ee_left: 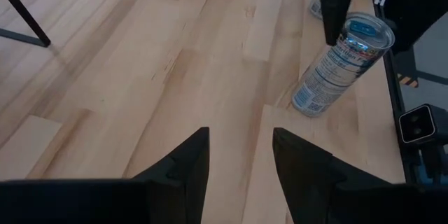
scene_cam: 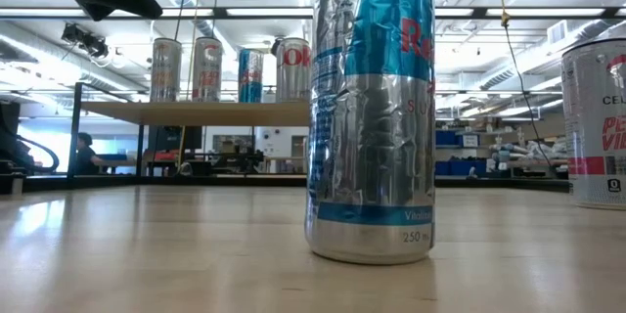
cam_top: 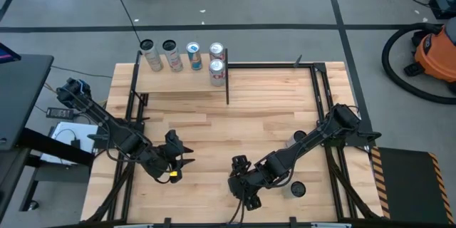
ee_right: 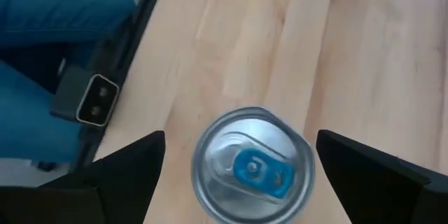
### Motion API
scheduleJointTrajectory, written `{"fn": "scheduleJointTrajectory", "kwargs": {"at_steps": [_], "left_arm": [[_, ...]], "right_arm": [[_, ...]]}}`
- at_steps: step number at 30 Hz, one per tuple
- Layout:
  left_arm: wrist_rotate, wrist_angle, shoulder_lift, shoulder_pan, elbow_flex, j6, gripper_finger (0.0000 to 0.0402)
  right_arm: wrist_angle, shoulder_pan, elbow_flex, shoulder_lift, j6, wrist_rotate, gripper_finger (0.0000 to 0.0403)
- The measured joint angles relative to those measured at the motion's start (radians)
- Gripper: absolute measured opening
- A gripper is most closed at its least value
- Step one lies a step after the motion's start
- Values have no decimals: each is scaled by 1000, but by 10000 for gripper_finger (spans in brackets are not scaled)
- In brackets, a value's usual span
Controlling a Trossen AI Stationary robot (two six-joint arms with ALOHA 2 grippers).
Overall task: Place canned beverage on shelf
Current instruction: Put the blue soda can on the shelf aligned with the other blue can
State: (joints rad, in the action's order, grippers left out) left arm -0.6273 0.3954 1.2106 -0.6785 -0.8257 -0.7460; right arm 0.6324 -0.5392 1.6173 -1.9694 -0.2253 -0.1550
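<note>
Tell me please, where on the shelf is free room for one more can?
The shelf is bare along its front edge; five cans crowd its back edge and right end. On the tabletop, the middle is open. Near the front it is crowded: the right gripper hovers open over a can.

Grey taped floor; orange vacuum

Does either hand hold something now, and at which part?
Nothing is held. The right hand hangs open above the top of a can, fingers apart on either side. The left hand is open and empty.
</note>
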Motion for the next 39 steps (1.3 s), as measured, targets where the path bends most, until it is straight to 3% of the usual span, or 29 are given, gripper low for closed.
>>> {"fn": "scheduleJointTrajectory", "kwargs": {"at_steps": [9,24,32,39], "left_arm": [[0,-2,0,0,0,1,157],[0,-3,0,0,0,2,157],[0,-3,0,0,0,1,157],[0,-3,0,0,0,1,157]], "right_arm": [[4,6,0,0,-5,52,372],[14,19,0,0,-39,36,251],[3,62,2,-1,-140,14,252],[74,134,124,-3,-165,52,251]]}}
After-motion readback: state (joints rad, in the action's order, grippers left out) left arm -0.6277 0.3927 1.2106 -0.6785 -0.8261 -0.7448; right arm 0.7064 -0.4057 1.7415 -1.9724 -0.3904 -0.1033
